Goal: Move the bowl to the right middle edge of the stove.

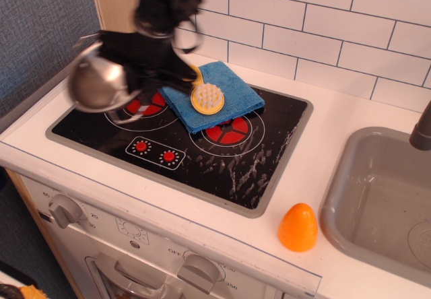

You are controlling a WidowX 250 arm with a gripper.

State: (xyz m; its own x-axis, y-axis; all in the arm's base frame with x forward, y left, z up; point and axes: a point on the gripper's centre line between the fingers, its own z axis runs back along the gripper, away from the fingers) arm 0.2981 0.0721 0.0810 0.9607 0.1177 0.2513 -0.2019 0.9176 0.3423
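One white surface [350, 120] carries everything, with the stove [222, 171] sunk into it so the right middle edge has free black glass to land on. A grey sink [377, 198] sits right, well apart. A blue cloth [236, 93] lies across the back burner area with a yellow brush [207, 98] on it, so the route should pass in front. The bowl [97, 83] hangs blurred above the left burner, lifted clear. The gripper [131, 67] has its fingers clamped on the bowl rim. An orange egg [297, 227] stands near the front edge.
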